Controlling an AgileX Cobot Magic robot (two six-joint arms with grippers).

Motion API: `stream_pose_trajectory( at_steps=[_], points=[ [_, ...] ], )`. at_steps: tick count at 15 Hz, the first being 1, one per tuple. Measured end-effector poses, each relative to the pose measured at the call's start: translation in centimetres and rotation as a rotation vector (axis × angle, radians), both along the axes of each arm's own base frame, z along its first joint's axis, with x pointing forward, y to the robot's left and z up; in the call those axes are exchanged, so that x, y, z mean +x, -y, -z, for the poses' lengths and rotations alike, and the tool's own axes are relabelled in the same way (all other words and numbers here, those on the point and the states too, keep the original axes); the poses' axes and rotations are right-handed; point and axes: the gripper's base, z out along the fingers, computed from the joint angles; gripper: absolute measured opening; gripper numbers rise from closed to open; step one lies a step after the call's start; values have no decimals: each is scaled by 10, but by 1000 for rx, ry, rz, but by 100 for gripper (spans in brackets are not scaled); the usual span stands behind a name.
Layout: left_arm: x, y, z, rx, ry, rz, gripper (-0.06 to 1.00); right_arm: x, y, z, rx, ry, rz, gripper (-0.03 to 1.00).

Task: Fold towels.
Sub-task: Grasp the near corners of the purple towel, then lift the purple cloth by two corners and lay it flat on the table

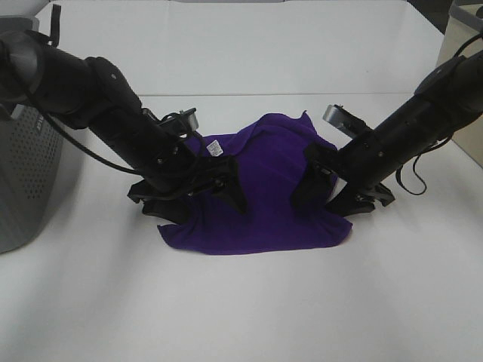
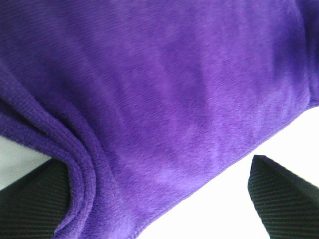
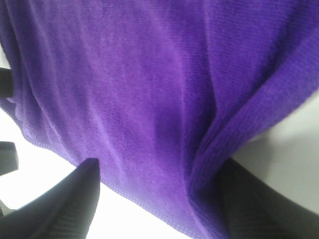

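Note:
One deep purple towel (image 1: 264, 192) lies mostly flat, with rumpled sides and back, at the middle of the white table (image 1: 241, 309). Its white care tag (image 1: 214, 148) shows at the far left edge. My left gripper (image 1: 230, 187) is at the towel's left side. In the left wrist view its jaws stand wide apart, and the towel (image 2: 164, 99) fills the gap and drapes over one finger (image 2: 30, 199). My right gripper (image 1: 308, 179) is at the towel's right side. In the right wrist view its jaws also stand apart, with the towel (image 3: 149, 89) lying between the fingers (image 3: 65, 204).
A grey perforated basket (image 1: 26, 173) stands at the left edge, close behind my left arm. A pale box corner (image 1: 462, 30) shows at the far right. The table's back edge runs behind the towel.

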Motion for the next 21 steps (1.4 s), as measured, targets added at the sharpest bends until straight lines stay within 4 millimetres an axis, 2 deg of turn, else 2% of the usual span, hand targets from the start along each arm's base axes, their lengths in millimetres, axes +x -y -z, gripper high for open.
stream_pose_trajectory(
  at_steps=[2, 4, 5, 8, 9, 10, 13, 17, 18, 19, 21],
  points=[
    [2, 7, 4, -20, -39, -2, 85, 0, -1, 1, 0, 1, 1, 59],
    [2, 9, 8, -29, -70, -25, 72, 0, -1, 3, -3, -4, 2, 50],
    [2, 9, 11, -26, -77, -27, 61, 0, -1, 5, -11, -1, -1, 42],
    [0, 8, 20, -15, -101, -26, 10, -1, 2, 9, -44, -9, -4, 13],
    [0, 8, 21, -15, -103, -26, 4, -1, 2, 10, -50, -13, -1, 4],
    [0, 8, 21, -14, -104, -26, 3, -1, 2, 10, -50, -15, -1, 1],
    [-2, 7, 19, 8, -91, 9, 3, -1, 2, 6, -53, -12, 2, 0],
    [-7, 0, -2, 92, -11, 128, 3, -7, 7, -19, -140, 55, -55, 0],
    [-8, -3, -7, 115, 15, 155, 3, -8, 8, -30, -153, 76, -54, 0],
    [-8, -4, -17, 116, 38, 163, 3, -9, 8, -48, -143, 103, -46, 0],
    [-9, -4, -58, 87, 133, 166, 3, -16, 7, -102, -102, 200, -23, 0]
  ],
)
